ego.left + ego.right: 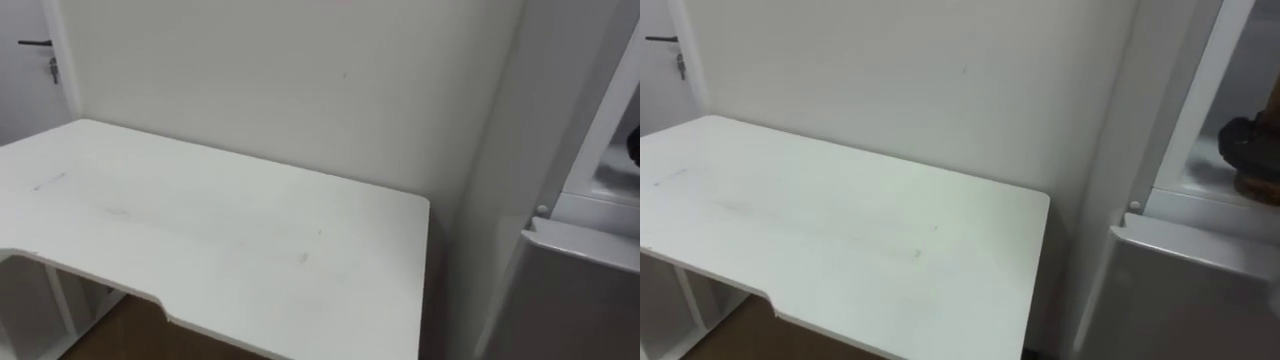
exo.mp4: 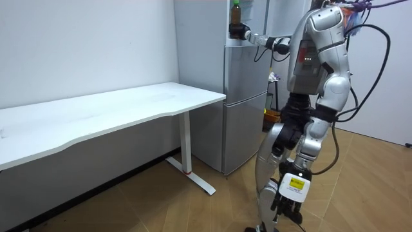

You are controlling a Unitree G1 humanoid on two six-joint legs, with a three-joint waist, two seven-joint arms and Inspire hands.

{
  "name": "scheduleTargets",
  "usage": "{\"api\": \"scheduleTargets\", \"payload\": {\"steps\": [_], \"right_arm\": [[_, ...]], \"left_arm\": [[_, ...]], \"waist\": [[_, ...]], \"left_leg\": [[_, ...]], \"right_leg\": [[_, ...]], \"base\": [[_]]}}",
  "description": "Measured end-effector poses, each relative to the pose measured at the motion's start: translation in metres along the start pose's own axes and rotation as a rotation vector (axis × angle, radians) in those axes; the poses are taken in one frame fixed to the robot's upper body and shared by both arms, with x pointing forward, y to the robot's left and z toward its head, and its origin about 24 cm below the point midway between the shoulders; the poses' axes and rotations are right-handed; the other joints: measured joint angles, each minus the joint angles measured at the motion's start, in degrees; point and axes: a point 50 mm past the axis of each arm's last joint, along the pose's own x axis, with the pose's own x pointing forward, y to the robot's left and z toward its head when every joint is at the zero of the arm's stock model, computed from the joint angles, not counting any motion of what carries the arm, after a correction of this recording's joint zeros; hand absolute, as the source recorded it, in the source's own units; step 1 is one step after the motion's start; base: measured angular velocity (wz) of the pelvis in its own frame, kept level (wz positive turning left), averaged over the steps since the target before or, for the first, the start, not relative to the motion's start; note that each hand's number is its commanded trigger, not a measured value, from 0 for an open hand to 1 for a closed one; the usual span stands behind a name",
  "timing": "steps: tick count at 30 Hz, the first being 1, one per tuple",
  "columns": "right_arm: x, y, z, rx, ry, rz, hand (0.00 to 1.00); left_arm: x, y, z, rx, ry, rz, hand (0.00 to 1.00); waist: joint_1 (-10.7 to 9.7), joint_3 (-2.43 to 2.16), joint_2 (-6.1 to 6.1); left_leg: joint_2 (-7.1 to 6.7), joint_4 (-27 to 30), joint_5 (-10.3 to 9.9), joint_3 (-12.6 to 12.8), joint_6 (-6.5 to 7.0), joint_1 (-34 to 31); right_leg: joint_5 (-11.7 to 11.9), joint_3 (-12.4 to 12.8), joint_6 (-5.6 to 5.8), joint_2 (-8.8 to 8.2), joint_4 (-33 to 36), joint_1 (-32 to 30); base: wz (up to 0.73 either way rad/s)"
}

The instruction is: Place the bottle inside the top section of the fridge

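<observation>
**Desk:** Where is the bottle?

**Operator:** In my room view it's up at twelve o'clock. The bottle [image 2: 235, 11] stands upright at the upper compartment of the fridge [image 2: 244, 96], well above the top of the lower door [image 1: 1180, 290]. I can't tell whether its base sits on a shelf.

**Desk:** Which hand has it?

**Operator:** The right hand [image 2: 237, 30]. That arm is stretched out straight from the shoulder towards the fridge, and the hand is wrapped round the bottle's lower part. In my right eye view the same hand is a dark shape at three o'clock, inside the white frame of the open compartment.

**Desk:** And the left one?

**Operator:** The left hand [image 2: 288, 205] hangs low beside the leg, at about five o'clock in the room view. It has nothing in it that I can see, and it is open.

**Desk:** Where is the robot standing?

**Operator:** Upright on the wooden floor, just in front of the fridge. From the head camera the white table [image 1: 250, 250] runs from nine o'clock towards the centre, its far edge against the wall. A door with a dark handle [image 1: 33, 43] is at ten o'clock.
</observation>
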Motion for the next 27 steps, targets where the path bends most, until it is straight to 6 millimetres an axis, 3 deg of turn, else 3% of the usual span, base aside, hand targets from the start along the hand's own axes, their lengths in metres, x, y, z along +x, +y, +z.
{"api": "scheduleTargets", "payload": {"steps": [2,9,27], "right_arm": [[0.0032,0.0029,-0.0006,0.007,0.01,0.001,0.0],[0.0074,0.0087,-0.0034,0.013,0.033,0.041,0.0],[0.0068,0.0096,-0.0075,-0.005,0.018,0.081,0.0]], "left_arm": [[-0.0002,0.0024,-0.0001,0.003,0.001,0.005,0.0],[-0.0002,0.0039,0.0002,0.009,0.005,0.007,0.0],[-0.0001,0.0019,0.0067,0.035,-0.02,0.0,0.0]], "waist": [[0.0,0.05,0.07],[0.4,0.01,0.15],[0.2,0.06,0.28]], "left_leg": [[0.35,0.5,0.1,-0.1,-0.09,-0.6],[1.19,0.7,0.5,-0.2,-0.6,-1.2],[1.31,0.8,0.9,-0.5,-0.73,-1.1]], "right_leg": [[0.2,0.0,-0.27,0.32,0.0,-0.4],[0.9,0.2,-0.99,1.49,-1.8,-0.4],[1.1,0.2,-1.13,1.79,-2.0,0.0]], "base": [[-0.02],[-0.01],[0.0]]}}
